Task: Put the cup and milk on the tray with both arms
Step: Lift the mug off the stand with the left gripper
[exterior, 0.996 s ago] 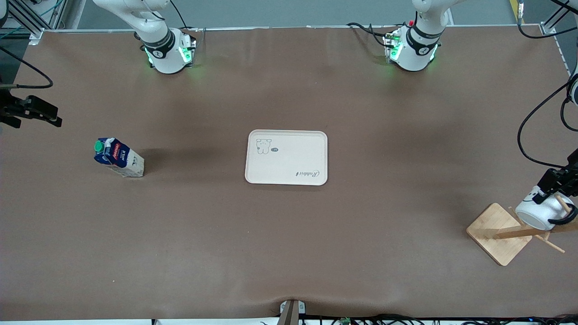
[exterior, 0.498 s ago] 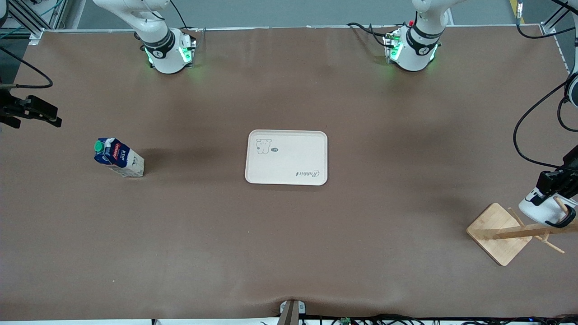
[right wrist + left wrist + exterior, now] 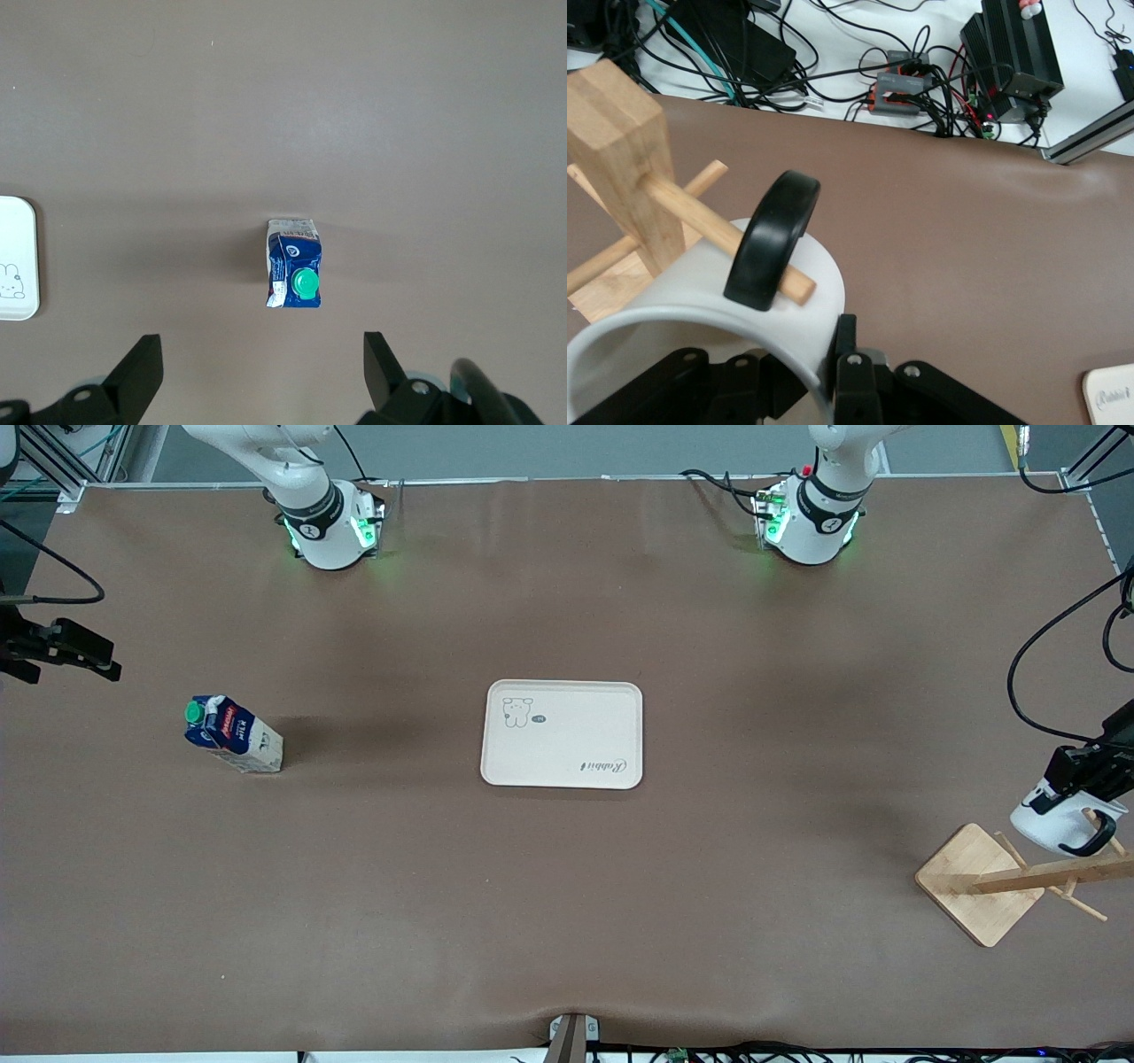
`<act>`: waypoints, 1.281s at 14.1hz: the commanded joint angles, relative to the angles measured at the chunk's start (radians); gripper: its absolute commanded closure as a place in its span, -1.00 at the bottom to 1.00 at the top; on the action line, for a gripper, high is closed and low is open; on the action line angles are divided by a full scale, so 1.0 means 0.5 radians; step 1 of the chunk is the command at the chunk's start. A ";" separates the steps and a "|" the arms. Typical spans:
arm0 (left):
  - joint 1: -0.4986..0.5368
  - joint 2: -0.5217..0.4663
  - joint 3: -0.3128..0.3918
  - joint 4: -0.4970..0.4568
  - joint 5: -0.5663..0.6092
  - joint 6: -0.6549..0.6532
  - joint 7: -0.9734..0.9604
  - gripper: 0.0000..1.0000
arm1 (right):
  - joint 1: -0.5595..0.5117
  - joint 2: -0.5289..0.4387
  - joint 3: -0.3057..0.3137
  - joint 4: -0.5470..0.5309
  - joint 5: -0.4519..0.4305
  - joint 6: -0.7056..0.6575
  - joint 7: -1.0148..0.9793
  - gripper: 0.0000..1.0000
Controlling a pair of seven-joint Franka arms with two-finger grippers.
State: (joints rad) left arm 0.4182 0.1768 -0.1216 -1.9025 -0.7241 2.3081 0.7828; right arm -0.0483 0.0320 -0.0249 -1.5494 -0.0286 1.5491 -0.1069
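The white cup (image 3: 1054, 825) with its black handle (image 3: 1091, 839) is held at the wall by my left gripper (image 3: 1063, 790), just above the wooden rack's peg. In the left wrist view the cup (image 3: 700, 283) fills the foreground, the peg (image 3: 700, 226) still runs through the handle (image 3: 772, 239), and my left gripper (image 3: 819, 372) is shut on the cup's rim. The milk (image 3: 232, 735) stands on the table toward the right arm's end. My right gripper (image 3: 84, 654) is open in the air, with the milk (image 3: 294, 274) showing between its open fingers (image 3: 142, 367). The cream tray (image 3: 562, 685) lies mid-table.
The wooden rack's square base (image 3: 970, 868) and tilted post (image 3: 1045, 877) stand near the left arm's end, nearer the front camera than the tray. The post (image 3: 620, 150) shows in the left wrist view. A tray corner shows in the right wrist view (image 3: 16, 257).
My left gripper has drawn the cup up along the peg, away from the rack post. My right gripper has shifted slightly. Milk and tray have not moved.
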 commanded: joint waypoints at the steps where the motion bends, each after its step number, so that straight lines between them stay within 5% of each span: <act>1: 0.010 -0.084 -0.008 -0.018 0.070 -0.127 -0.028 1.00 | -0.029 0.068 0.019 0.058 -0.019 -0.012 -0.013 -1.00; 5: -0.002 -0.191 -0.024 -0.009 0.340 -0.314 -0.466 1.00 | -0.011 0.071 0.022 0.055 -0.007 -0.006 -0.001 -1.00; 10: -0.008 -0.200 -0.131 0.013 0.359 -0.385 -0.783 1.00 | -0.023 0.083 0.019 0.046 -0.001 -0.006 0.002 -1.00; 18: -0.026 -0.130 -0.539 0.010 0.451 -0.395 -1.669 1.00 | -0.002 0.126 0.022 0.065 -0.025 -0.015 -0.013 -1.00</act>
State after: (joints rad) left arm 0.4041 0.0987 -0.3523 -1.9066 -0.5279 2.1079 0.0375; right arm -0.0482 0.0687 -0.0226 -1.5473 -0.0283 1.5547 -0.1070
